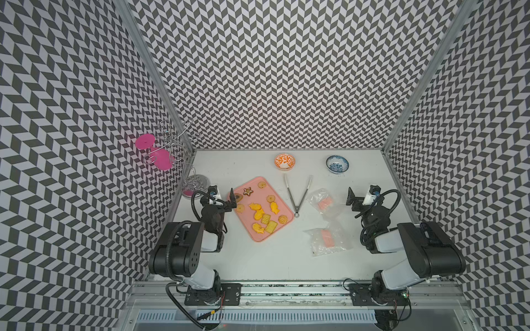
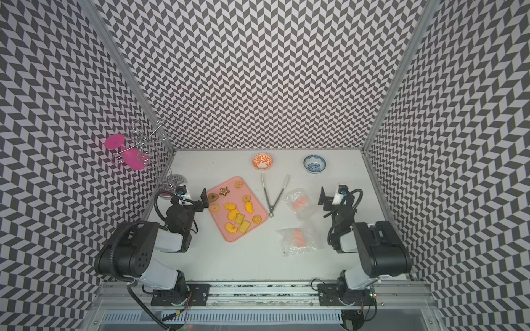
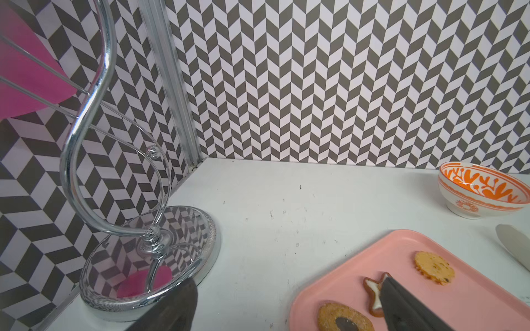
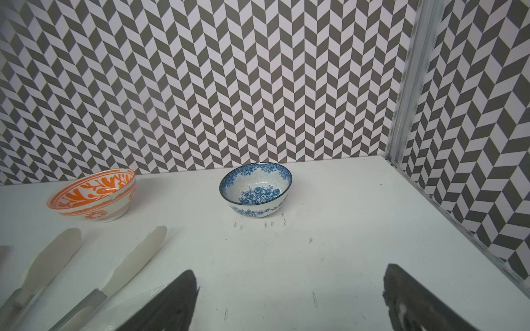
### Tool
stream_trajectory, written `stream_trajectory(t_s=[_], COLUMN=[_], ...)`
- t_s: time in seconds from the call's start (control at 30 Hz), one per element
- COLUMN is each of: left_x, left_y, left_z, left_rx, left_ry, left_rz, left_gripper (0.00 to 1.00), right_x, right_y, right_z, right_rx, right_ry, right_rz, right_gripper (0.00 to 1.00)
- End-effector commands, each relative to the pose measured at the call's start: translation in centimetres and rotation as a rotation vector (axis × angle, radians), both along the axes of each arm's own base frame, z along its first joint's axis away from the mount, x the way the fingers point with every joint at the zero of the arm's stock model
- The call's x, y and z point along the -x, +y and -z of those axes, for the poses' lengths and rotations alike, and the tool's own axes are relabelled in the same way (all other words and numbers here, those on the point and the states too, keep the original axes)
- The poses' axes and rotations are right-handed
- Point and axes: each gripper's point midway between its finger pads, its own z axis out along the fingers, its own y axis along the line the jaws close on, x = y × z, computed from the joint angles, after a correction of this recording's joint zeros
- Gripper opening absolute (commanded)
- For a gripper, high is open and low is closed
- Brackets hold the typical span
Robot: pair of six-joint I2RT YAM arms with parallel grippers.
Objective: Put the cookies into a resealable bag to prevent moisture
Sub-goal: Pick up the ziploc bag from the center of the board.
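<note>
White worktop, nothing bagged yet: cookies point(image 1: 259, 215) sit on the pink tray point(image 1: 247, 220), left of centre. Left gripper point(image 3: 288, 280) and right gripper point(image 4: 289, 270) both gape, empty. I'd spread the near bag point(image 1: 339, 243) first, then drop in 1 cookie at a time.

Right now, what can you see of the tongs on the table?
The tongs lie flat on the white table, spread in a V: two thin metal arms with pale tips, joined at a hinge end that points toward the robot. They sit between the pink tray and a clear bag, touching neither. Nothing holds them.
</note>
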Motion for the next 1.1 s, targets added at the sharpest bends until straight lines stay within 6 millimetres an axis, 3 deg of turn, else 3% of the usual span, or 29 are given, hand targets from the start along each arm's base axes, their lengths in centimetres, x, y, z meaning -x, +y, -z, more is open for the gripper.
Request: stream_trajectory(t_s=[0.0,0.9,1.07], left_x=[-0.3,-0.2,-1.1], left_y=[0.1,0.0,-1.5], left_z=[-1.0,-1.0,-2.6], left_rx=[-0.01,-0.011,-0.072], left_ry=[-0.037,-0.036,-0.011], left_rz=[-0.005,-0.002,0.018], left_gripper=[0.99,0.99,0.99], right_x=[-0.4,-0.4,-0.3], right_y=[-0.2,0.0,0.0], right_z=[-1.6,-1.7,-3.6], right_rx=[0.007,0.007,0.012], right_ry=[-0.064,-0.062,-0.072], right_rz=[0.0,-0.008,-0.013], right_gripper=[1.0,1.0,1.0])
